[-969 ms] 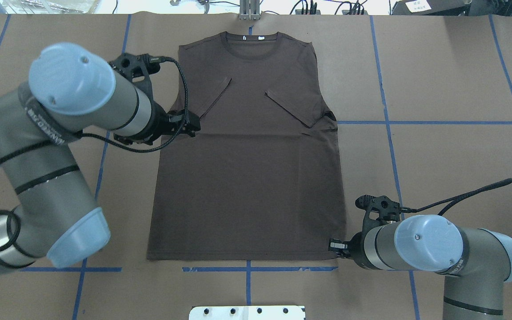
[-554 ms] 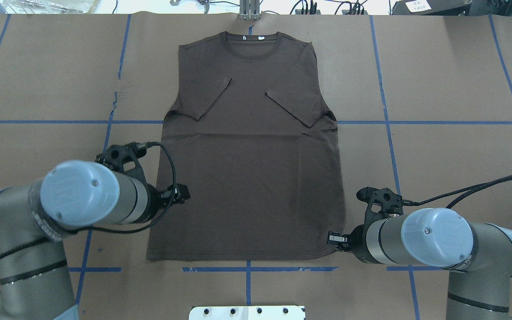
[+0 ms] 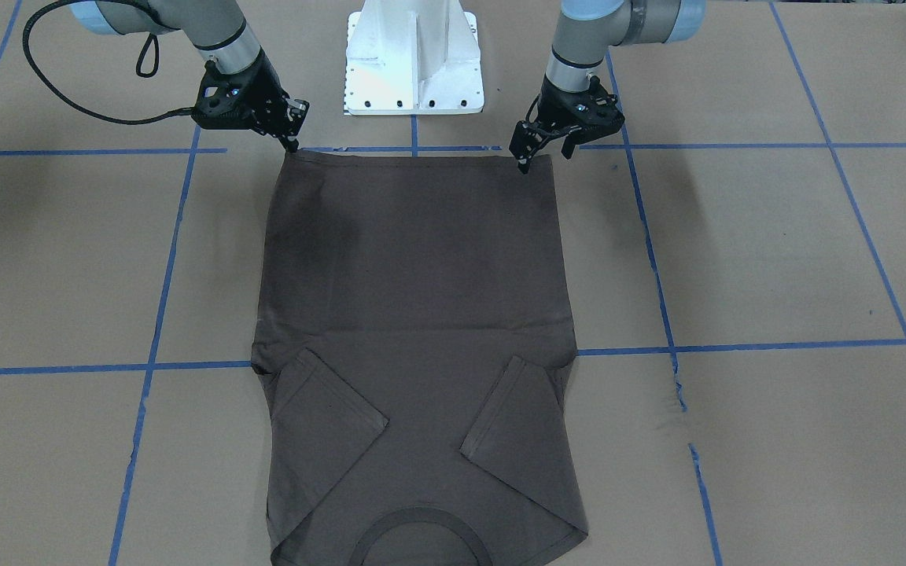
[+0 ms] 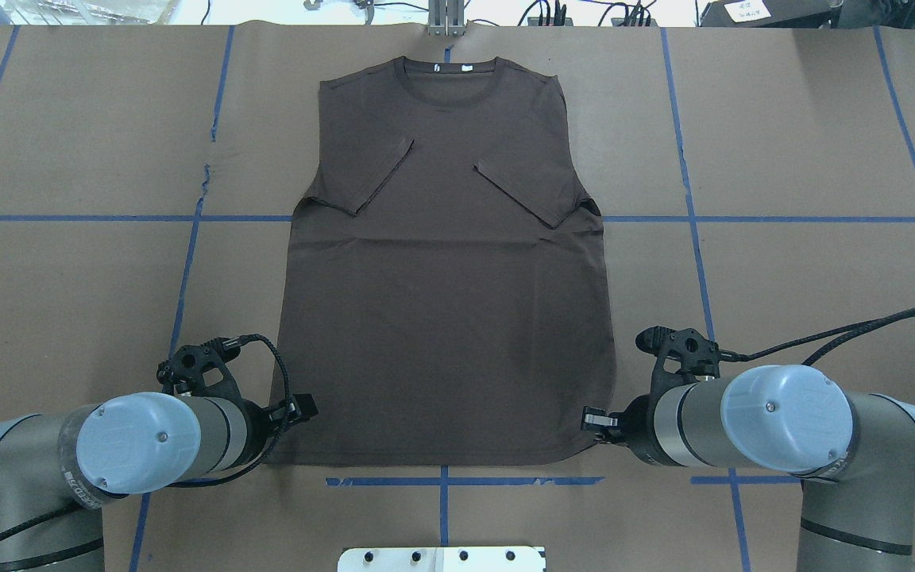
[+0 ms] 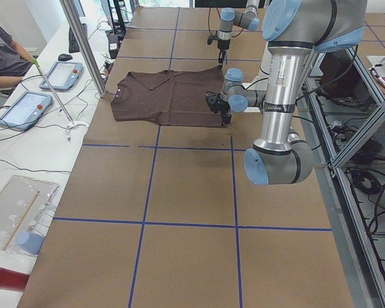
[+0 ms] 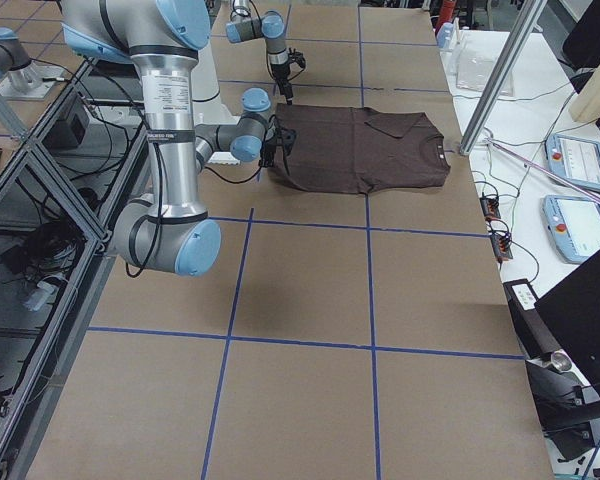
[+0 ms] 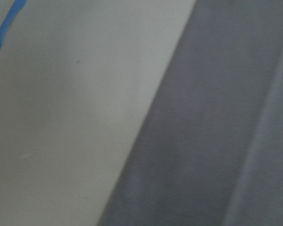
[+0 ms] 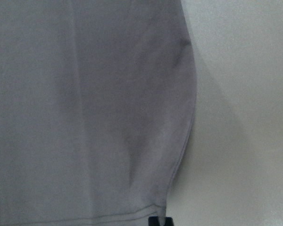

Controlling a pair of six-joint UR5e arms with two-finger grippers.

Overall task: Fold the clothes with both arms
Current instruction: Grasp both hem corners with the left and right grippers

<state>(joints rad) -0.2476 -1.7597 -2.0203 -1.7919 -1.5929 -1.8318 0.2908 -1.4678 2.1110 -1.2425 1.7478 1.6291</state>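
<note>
Two grippers flank the flat T-shirt (image 4: 445, 318), its collar at 12 o'clock seen from overhead. The left gripper (image 3: 546, 157), jaws spread and empty, is at its 7 o'clock corner. The right gripper (image 3: 293, 144) touches the 5 o'clock corner, its grip unclear.

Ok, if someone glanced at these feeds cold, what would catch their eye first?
The dark brown T-shirt lies flat in the middle of the table, its sleeves folded inward and its collar on the side away from the robot. The left gripper, jaws apart, and the right gripper sit at the two hem corners nearest the robot.
</note>
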